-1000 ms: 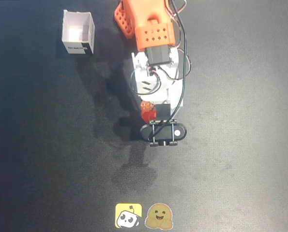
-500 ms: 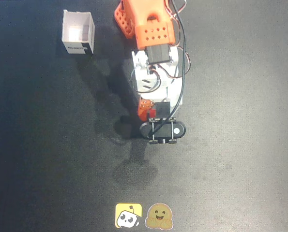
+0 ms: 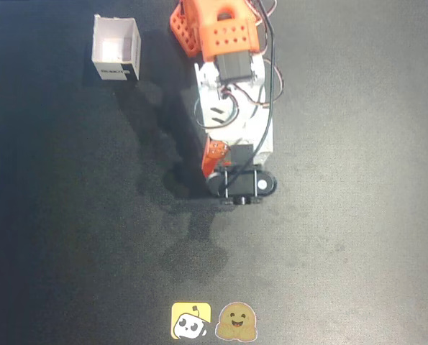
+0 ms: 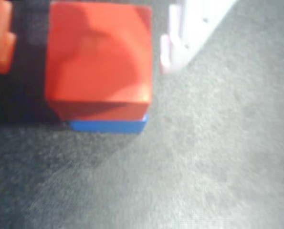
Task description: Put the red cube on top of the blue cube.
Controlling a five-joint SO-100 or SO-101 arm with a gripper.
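Note:
In the wrist view the red cube (image 4: pixel 99 57) sits on top of the blue cube (image 4: pixel 108 125); only a thin blue strip shows under its front edge. My gripper (image 4: pixel 84 50) straddles the red cube. The orange finger (image 4: pixel 1 40) is at the left and the white finger (image 4: pixel 173 45) at the right, each with a small gap to the cube, so the gripper is open. In the overhead view the gripper (image 3: pixel 215 164) points down at the table's middle, and the arm hides both cubes.
A white open box (image 3: pixel 116 47) stands at the back left in the overhead view. Two stickers (image 3: pixel 212 320) lie at the front edge. The table is a dark grey mat (image 3: pixel 343 237).

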